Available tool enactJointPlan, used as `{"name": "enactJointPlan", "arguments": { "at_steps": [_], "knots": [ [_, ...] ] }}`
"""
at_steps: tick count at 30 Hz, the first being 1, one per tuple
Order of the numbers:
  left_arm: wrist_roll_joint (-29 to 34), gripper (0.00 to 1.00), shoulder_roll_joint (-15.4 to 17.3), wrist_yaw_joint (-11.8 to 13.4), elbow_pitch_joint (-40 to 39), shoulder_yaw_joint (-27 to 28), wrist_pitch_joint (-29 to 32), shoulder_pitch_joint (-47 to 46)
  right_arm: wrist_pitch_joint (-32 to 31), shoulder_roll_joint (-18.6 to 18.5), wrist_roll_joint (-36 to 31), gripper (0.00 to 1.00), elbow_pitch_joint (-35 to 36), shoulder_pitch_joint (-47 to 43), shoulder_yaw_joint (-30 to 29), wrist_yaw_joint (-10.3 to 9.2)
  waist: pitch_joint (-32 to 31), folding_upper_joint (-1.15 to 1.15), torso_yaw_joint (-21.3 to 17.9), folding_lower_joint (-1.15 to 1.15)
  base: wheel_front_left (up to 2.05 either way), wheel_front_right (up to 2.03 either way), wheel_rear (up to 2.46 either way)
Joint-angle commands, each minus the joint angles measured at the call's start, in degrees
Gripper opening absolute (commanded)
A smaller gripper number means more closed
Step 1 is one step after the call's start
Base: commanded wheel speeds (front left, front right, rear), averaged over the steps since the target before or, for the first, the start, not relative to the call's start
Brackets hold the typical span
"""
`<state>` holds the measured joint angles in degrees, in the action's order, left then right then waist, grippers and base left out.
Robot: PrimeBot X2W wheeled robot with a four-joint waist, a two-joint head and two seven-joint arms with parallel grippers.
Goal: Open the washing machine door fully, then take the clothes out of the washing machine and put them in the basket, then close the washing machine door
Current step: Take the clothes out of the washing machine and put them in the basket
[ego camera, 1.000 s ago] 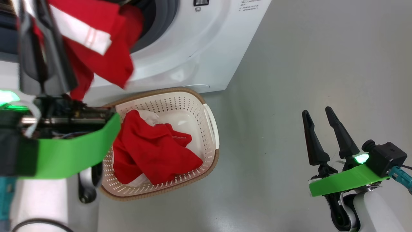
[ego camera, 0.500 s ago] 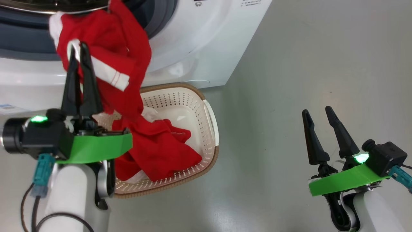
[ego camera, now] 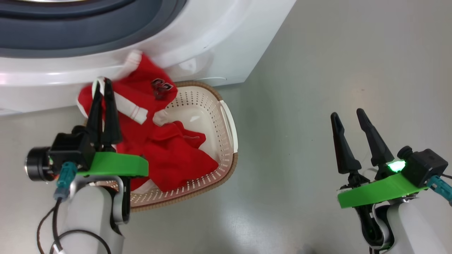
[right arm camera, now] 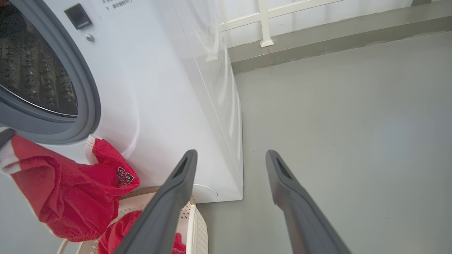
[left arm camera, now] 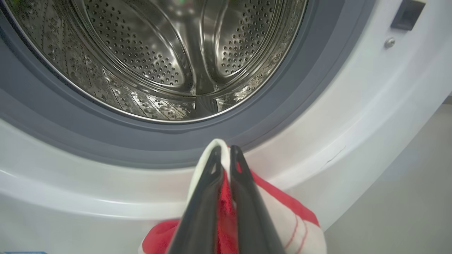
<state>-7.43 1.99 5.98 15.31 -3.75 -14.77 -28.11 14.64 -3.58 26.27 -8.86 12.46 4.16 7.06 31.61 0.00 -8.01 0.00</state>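
Observation:
My left gripper (ego camera: 103, 83) is shut on a red garment with white trim (ego camera: 141, 79), holding it over the left part of the basket (ego camera: 226, 116). The left wrist view has the same fingers (left arm camera: 212, 169) pinching the cloth (left arm camera: 293, 218) just below the grey gasket. Another red garment (ego camera: 176, 155) lies in the cream perforated basket, which stands on the floor against the white washing machine (ego camera: 212, 38). The steel drum (left arm camera: 141, 53) holds no clothes where I can see into it. The washing machine door is out of view. My right gripper (ego camera: 348, 116) hangs open over bare floor at the right.
Grey floor (ego camera: 335, 63) spreads to the right of the machine and basket. In the right wrist view a low grey kerb and a white railing (right arm camera: 265, 24) run behind the machine, and the held garment (right arm camera: 70, 187) hangs above the basket's rim (right arm camera: 192, 225).
My left gripper has pulled the red garment out of the drum opening and down to just above the basket. The right arm has stayed put. The head camera has tilted slightly.

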Motion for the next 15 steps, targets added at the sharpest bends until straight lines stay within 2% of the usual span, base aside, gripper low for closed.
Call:
{"name": "enactJointPlan", "arguments": {
  "at_steps": [1, 15],
  "knots": [
    [-0.2, 0.0, 0.89, -0.27, -0.7, 1.39, -0.23, 0.48, 0.36, -0.16, -0.45, 1.0, 1.5, 0.98, 0.99, 0.43, 0.69, 0.0, -0.25, 0.0, 0.0, 0.0, 0.0],
    [-1.95, 0.0, 0.89, -2.04, 13.2, 1.09, -0.23, -2.56, 0.36, 0.1, -0.22, 1.0, 1.97, 2.8, 1.18, 0.43, 6.36, 0.0, -0.86, 0.0, 0.0, 0.0, 0.0]
  ]
}}
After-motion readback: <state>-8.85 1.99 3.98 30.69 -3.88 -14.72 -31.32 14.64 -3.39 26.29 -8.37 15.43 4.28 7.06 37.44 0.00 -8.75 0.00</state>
